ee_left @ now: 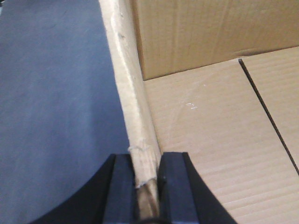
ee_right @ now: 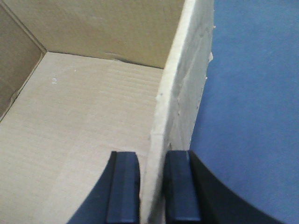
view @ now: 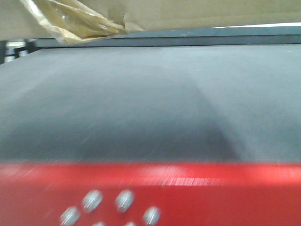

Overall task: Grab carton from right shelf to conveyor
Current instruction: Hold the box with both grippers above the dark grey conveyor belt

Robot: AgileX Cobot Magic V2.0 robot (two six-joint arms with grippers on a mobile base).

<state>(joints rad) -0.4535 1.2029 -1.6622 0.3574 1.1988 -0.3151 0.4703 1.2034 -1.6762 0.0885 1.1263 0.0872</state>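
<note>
Left gripper (ee_left: 147,186) is clamped on the carton (ee_left: 210,140): its two black fingers (ee_left: 122,184) pinch the worn, frayed top edge of one side wall, one finger outside and one inside. Inside that wall the left wrist view shows the carton's bare corrugated floor with a dark seam (ee_left: 266,107) running across it, and an inner wall rising beyond. Outside the wall lies the dark grey conveyor (ee_left: 56,116).

Right gripper (ee_right: 152,186) is likewise closed on the opposite wall, whose pale edge stands between its fingers (ee_right: 180,186). The carton's floor and an inner corner lie to one side, the conveyor to the other.

The front view is blurred. The carton's brown underside runs along the top edge of this view, above the conveyor, with the belt's far rail (view: 188,40) showing below it. Crinkled yellowish tape (view: 70,19) hangs loose from the carton at the upper left. A darker patch (view: 141,122) spreads over the middle of the belt. Nearest the camera runs a red strip (view: 225,193) with several rounded silver screw heads (view: 124,200).
</note>
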